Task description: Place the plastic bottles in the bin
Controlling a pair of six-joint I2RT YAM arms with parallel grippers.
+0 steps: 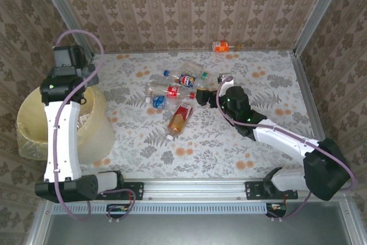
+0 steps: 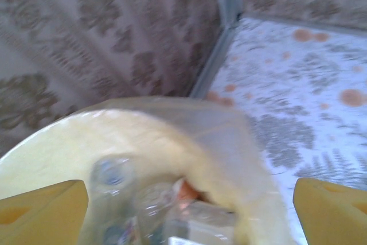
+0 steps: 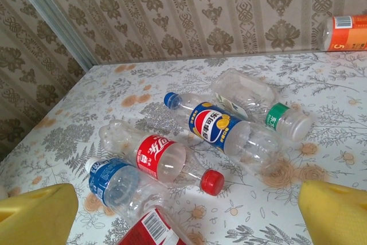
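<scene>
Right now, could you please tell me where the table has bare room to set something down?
Bare: the far right corner between the orange bottle and the right wall; the near strip between the bin and the right arm. Crowded: the middle, where the bottle cluster lies at the right tool.

You are looking into a robot test cell (dressed up like a home): damask wallpaper (image 1: 189,4) is covering panels that are standing between aluminium posts (image 1: 318,12), a floral cloth (image 1: 229,142) is lying flat inside, and two arms (image 1: 62,142) are sitting bolted to a metal rail (image 1: 195,189).
</scene>
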